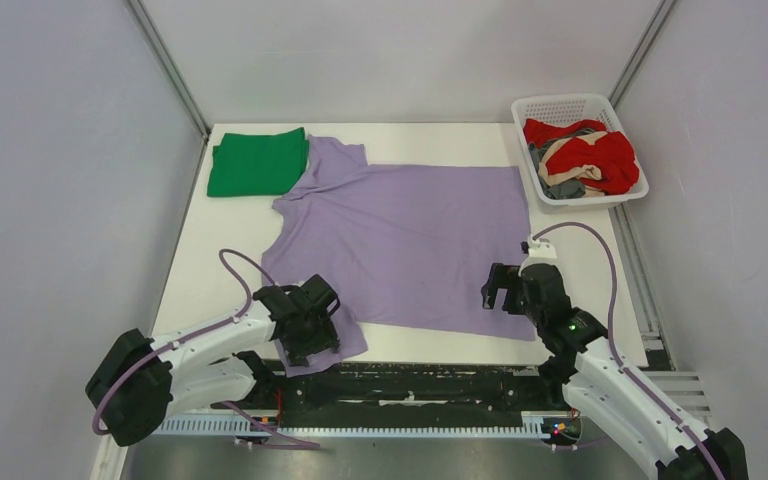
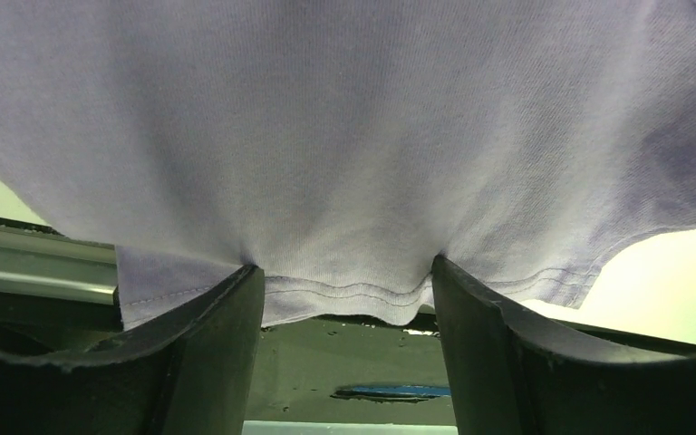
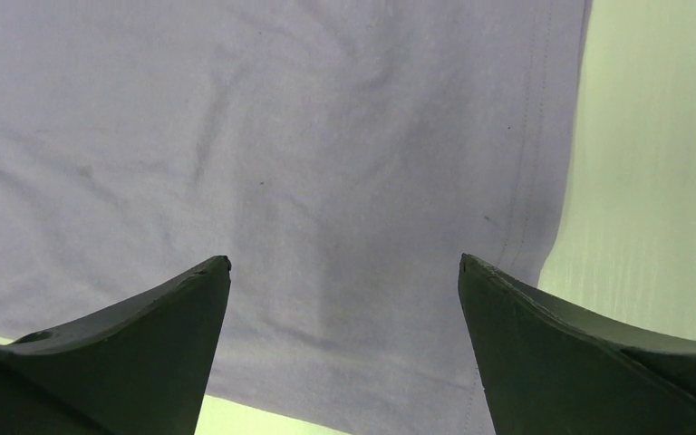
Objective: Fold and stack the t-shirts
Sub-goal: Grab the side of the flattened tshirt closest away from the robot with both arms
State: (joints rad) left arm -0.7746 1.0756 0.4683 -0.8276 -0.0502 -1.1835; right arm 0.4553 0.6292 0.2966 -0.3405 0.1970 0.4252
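Note:
The large lavender t-shirt (image 1: 410,240) lies spread flat on the white table. My left gripper (image 1: 310,335) is open over its near-left sleeve; in the left wrist view (image 2: 344,267) the sleeve hem (image 2: 353,292) runs between my two spread fingertips, which touch the cloth. My right gripper (image 1: 505,290) is open just above the shirt's near-right corner; the right wrist view (image 3: 344,263) shows the cloth (image 3: 281,136) and its side hem between the tips. A folded green t-shirt (image 1: 258,162) lies at the back left, touching the lavender shirt's far sleeve.
A white lattice basket (image 1: 565,102) at the back right holds red (image 1: 615,155), tan (image 1: 570,150) and grey (image 1: 563,188) shirts in a heap. Bare table (image 1: 200,280) shows left of the shirt. A dark rail (image 1: 430,385) runs along the near edge.

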